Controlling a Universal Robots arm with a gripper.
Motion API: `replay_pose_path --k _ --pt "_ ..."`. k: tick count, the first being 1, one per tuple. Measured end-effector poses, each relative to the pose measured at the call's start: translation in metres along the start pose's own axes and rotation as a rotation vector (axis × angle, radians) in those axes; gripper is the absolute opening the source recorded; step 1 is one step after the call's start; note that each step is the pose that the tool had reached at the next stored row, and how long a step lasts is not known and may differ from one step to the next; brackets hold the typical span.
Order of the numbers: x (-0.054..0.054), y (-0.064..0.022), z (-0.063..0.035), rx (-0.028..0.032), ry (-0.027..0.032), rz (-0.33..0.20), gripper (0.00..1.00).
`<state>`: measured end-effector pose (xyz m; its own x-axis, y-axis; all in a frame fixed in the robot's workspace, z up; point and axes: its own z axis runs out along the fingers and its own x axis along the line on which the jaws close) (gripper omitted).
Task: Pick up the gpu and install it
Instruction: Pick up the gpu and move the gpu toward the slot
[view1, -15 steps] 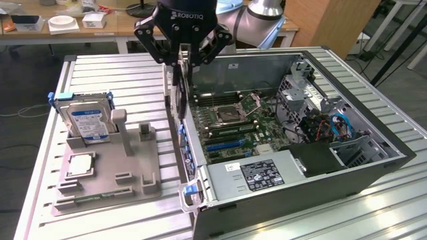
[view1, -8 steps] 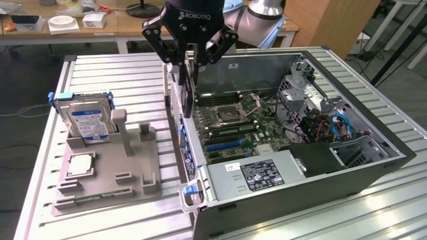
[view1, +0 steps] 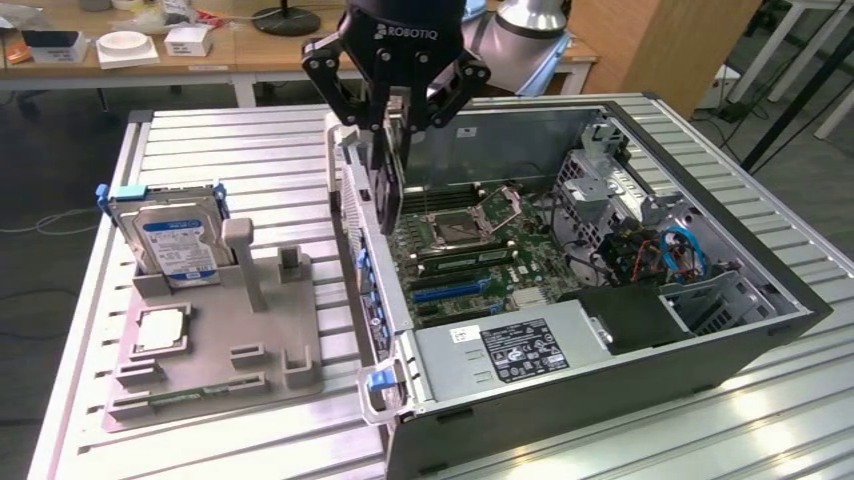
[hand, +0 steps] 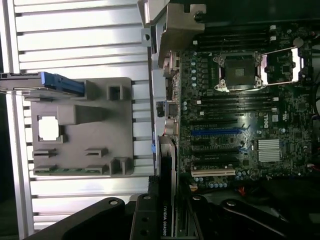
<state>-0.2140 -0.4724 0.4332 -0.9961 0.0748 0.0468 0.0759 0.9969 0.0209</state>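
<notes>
1. Above the open pc case (view1: 747, 300), close to its rear wall, the gripper (view1: 396, 112) hung w/ the gpu (view1: 388, 180) pinched between its fingers.
2. Jaws were part-closed and clamped on the two flat faces at the card's upper end. In the wrist view the card sat edge-on between the fingers, printed label showing.
3. The card hung vertical, lower end down inside the case but apart from the motherboard (view1: 461, 250). The blue expansion slot (view1: 447, 290) looked unoccupied.
4. A pale strip (view1: 346, 150) just beside the card, twd the rear wall, was prob its metal bracket. Couldn't separate it cleanly from the case wall.
5. Handling, judged:
   - thin, stiff, light board, so no sag expected
   - fragile: exposed components and the contact edge shouldn't take pinch force or knocks
   - smooth faces could slip or pivot in a two-finger pinch
6. Best hold, imo: flat faces near the top edge, away from the contact edge and bracket, approx as gripped. A grip nearer mid-length would resist swinging better.
7. On the exterior view's left, well apart from the case, the grey holder tray (view1: 254, 350) carried the hard drive (view1: 174, 240) upright and the processor chip (view1: 160, 330) flat.
</notes>
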Motion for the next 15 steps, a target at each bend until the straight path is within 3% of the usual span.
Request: replay_pose_path --k 15 --pt "-0.027 0.0021 -0.0006 0.0003 0.0039 0.0 0.26"
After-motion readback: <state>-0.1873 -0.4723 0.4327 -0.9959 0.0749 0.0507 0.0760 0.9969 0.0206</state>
